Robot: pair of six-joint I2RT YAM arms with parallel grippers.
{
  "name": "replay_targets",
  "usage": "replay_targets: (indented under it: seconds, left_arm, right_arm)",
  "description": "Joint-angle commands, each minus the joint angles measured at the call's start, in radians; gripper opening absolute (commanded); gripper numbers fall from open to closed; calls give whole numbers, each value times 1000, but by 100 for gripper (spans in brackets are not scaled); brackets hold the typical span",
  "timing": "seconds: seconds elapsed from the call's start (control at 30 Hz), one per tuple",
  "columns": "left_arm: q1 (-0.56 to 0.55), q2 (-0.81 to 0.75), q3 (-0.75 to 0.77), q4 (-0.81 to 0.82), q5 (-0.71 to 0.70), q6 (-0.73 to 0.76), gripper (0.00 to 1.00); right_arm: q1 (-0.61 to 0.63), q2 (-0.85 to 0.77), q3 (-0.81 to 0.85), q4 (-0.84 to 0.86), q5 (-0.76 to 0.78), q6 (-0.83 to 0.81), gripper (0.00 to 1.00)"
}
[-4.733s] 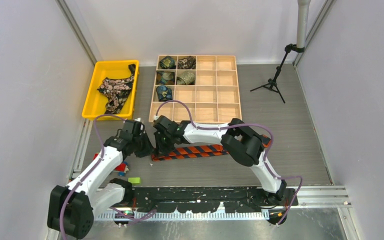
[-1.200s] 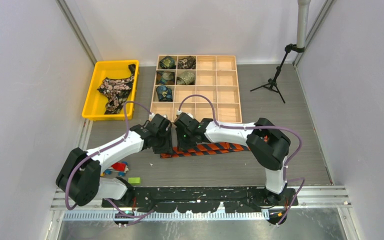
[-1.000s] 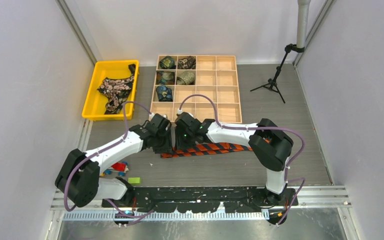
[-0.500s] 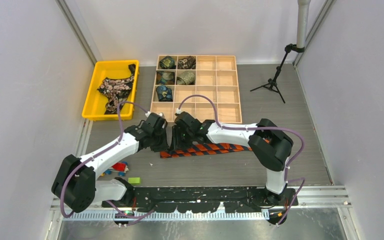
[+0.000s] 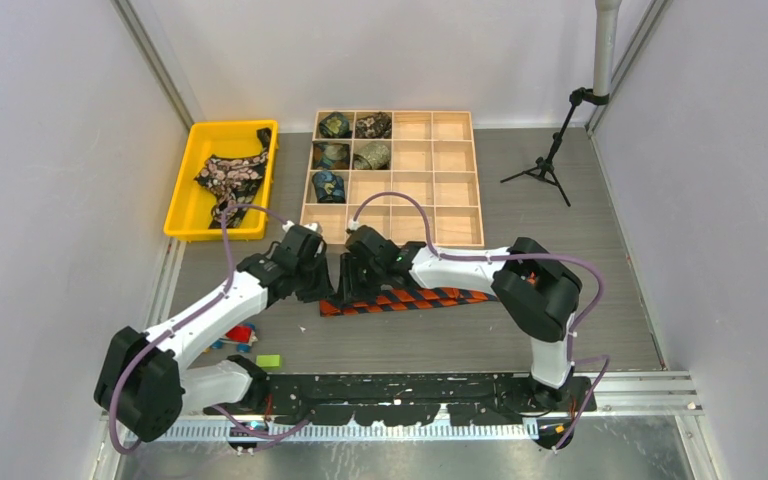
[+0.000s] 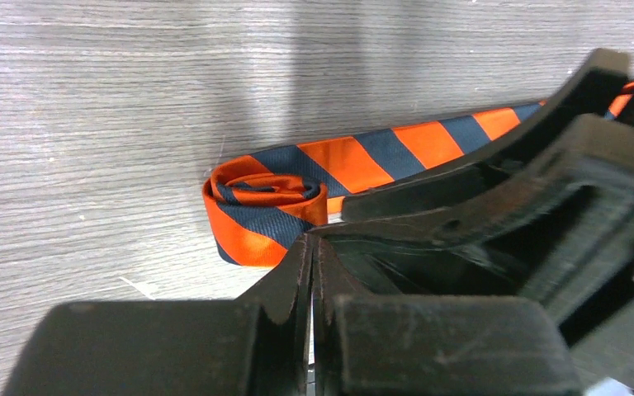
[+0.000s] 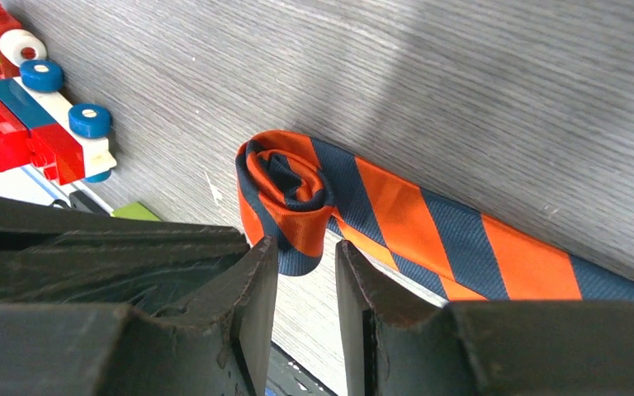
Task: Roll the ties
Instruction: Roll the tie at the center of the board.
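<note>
**Grey worktop, one tie barely begun**

Grey wood-grain worktop (image 5: 580, 270) carries a wooden divided tray (image 5: 479, 180), and the orange-and-dark striped tie (image 5: 430, 297) lies flat just off the tray's near rim, with its long axis running along that rim. Its end below the tray's left corner is wound into a small, loose coil (image 6: 268, 206) of only a few turns; the rest trails flat toward the tray's right side.

Both claws sit at that coiled end. The left claw (image 6: 311, 247) is clenched on nothing, its tips just short of the coil. The right claw (image 7: 305, 256) has its jaws a slit apart, with the coil's edge at their mouth and nothing visibly pinched. It looks the better placed to roll on along the tie's length.

The satin weave looks slippery, so the coil may spring open.
</note>
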Motion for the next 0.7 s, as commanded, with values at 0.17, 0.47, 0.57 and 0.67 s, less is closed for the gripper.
replay_targets:
  seconds: [0.17, 0.47, 0.57, 0.67]
  left_arm:
    - [17, -54, 25, -30, 6, 24, 4]
    - [30, -129, -35, -59, -67, 61, 48]
    - [36, -142, -57, -58, -79, 69, 52]
    - [43, -147, -70, -48, -83, 79, 52]
  right_arm:
    - [19, 34, 52, 37, -6, 7, 34]
    - [18, 40, 82, -33, 33, -33, 28]
    - [18, 43, 98, -56, 42, -46, 28]
    - [17, 50, 118, -79, 49, -60, 28]
